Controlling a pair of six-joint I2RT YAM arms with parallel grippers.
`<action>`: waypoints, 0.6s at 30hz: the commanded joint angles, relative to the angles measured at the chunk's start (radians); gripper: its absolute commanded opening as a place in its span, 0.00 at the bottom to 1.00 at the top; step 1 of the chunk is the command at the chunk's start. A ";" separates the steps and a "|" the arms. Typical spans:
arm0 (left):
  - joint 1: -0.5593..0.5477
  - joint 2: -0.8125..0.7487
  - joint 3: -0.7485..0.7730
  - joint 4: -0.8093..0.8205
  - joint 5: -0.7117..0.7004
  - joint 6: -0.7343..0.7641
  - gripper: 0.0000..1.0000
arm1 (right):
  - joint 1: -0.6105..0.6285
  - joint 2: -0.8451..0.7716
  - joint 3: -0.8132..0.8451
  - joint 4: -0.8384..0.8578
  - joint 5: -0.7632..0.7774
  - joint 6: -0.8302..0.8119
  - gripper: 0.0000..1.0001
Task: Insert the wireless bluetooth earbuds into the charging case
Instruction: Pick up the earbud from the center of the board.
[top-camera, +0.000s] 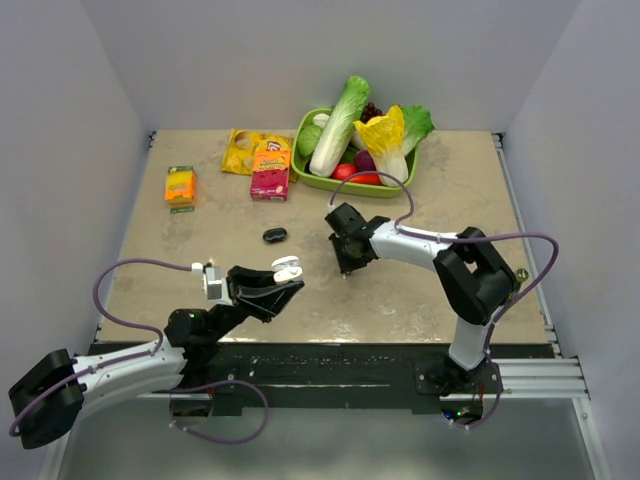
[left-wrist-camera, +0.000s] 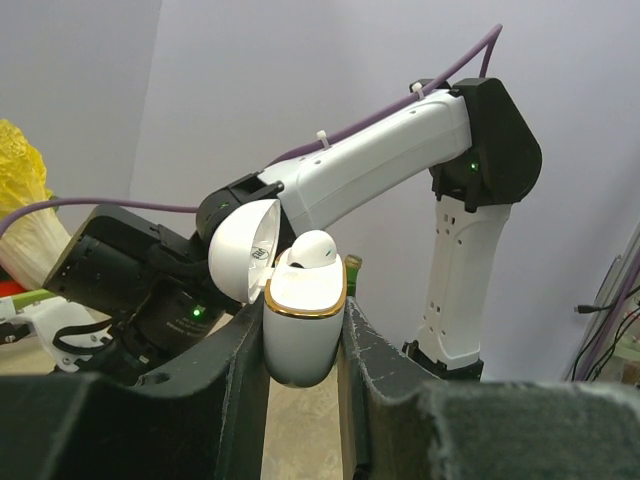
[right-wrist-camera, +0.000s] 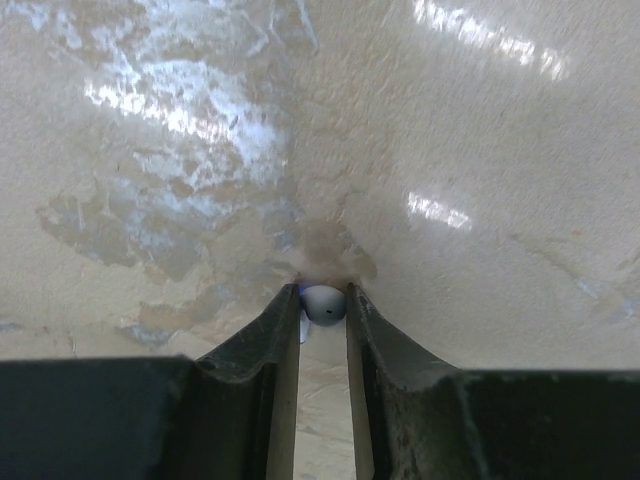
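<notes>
Pale walls enclose a mottled beige table (top-camera: 450, 190), at whose far edge a green tray (top-camera: 318, 184) of vegetables and some snack boxes (top-camera: 270, 180) are set, well apart from the work. The charging case (left-wrist-camera: 300, 345) is clamped upright between the fingers (left-wrist-camera: 240, 380) of the left gripper (left-wrist-camera: 303, 325) and is held raised off the table, near the arms' bases. It is gripped by its lower body so that the hinged lid (left-wrist-camera: 243, 250) can be left swung open and the sockets are kept reachable from above. One earbud (left-wrist-camera: 315, 250) is seen seated in the case, its rounded head showing above the gold-edged rim. A second earbud (right-wrist-camera: 323, 302) is lying on the table near its middle, directly under the right gripper (top-camera: 348, 262), whose arm is bent steeply down so that the fingertips (right-wrist-camera: 285, 320) are brought to the surface on either side of it. The jaws are drawn narrow and appear to touch the earbud's flanks, yet whether it is truly pinched or only bracketed cannot be told. The task is judged about half done: one bud is housed, the other is not yet lifted. A light, centred pinch is called for, since so small and smooth a piece could be squirted out from the grip.
</notes>
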 joint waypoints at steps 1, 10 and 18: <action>-0.004 -0.006 -0.211 0.108 0.001 0.003 0.00 | 0.005 -0.124 -0.054 0.046 -0.017 0.035 0.00; -0.003 -0.049 -0.151 0.028 -0.034 0.061 0.00 | 0.043 -0.620 -0.149 0.279 0.011 -0.045 0.00; -0.004 0.072 -0.004 0.075 -0.047 0.113 0.00 | 0.092 -0.951 -0.186 0.344 -0.041 -0.163 0.00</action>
